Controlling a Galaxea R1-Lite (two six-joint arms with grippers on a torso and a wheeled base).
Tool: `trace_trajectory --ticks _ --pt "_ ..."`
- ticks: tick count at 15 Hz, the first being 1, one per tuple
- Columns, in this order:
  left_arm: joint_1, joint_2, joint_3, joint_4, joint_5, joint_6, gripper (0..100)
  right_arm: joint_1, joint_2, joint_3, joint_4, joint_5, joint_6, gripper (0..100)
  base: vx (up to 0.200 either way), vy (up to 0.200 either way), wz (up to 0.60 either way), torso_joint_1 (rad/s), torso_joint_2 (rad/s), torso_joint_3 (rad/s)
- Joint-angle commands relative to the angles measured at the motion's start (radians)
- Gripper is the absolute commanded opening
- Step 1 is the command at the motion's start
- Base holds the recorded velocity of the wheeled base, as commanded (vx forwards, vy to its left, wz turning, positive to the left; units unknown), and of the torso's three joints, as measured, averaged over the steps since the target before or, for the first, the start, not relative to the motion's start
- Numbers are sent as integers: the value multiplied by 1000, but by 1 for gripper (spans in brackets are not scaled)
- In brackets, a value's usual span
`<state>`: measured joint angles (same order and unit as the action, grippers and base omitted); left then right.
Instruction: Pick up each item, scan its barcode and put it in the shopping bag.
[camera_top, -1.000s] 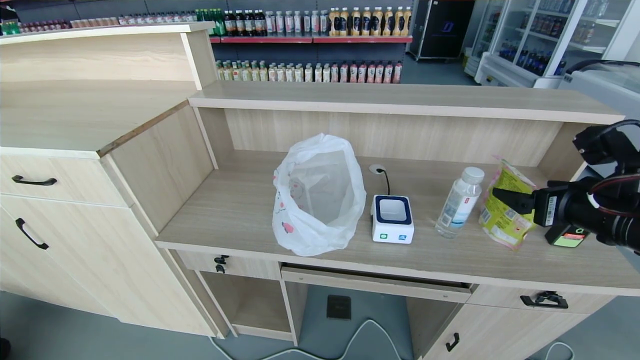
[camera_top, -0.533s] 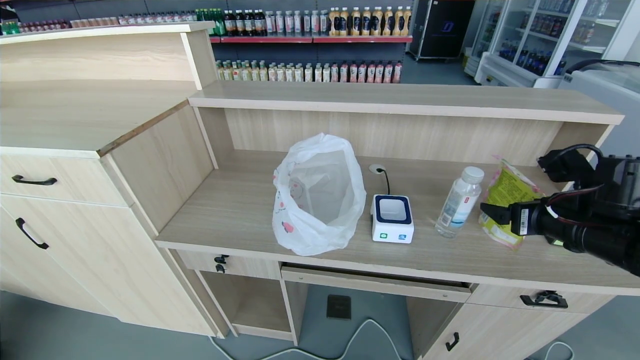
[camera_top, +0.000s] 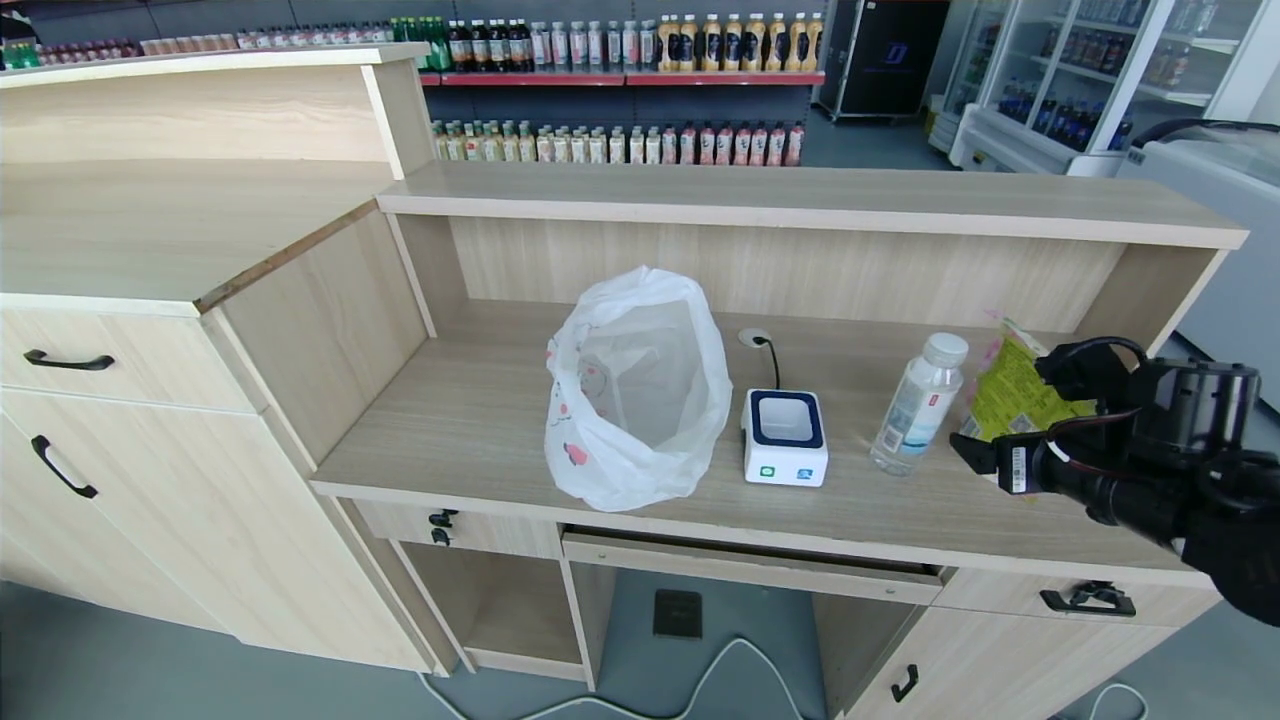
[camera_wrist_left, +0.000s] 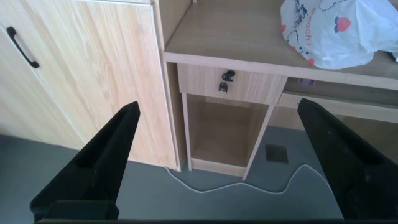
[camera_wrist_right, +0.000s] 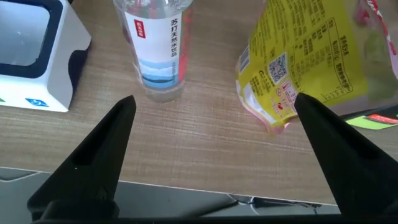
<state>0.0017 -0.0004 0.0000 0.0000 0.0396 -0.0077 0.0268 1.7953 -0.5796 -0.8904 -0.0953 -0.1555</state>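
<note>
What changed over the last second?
The right gripper, open and empty, shifted left and down in the head view, toward the bottle, now in front of the snack bag. Nothing grasped. Bottle, snack bag, scanner and shopping bag stayed put.

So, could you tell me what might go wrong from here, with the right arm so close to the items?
1. The open right tool points at the gap between the upright bottle and the packet. It could tip the bottle, perhaps onto the scanner.
2. The two stand close together, so closing on one may nudge or catch the other.
</note>
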Motion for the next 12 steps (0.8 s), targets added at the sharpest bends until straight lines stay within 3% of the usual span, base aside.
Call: trace_trajectory --ticks 1,12 --pt "0 0 0 0 0 -2 100 5 55 -19 -21 26 1 100 0 0 0 0 0 0" --pt "0 0 0 0 0 0 100 73 272 -250 -88 98 -16 100 0 0 0 0 0 0"
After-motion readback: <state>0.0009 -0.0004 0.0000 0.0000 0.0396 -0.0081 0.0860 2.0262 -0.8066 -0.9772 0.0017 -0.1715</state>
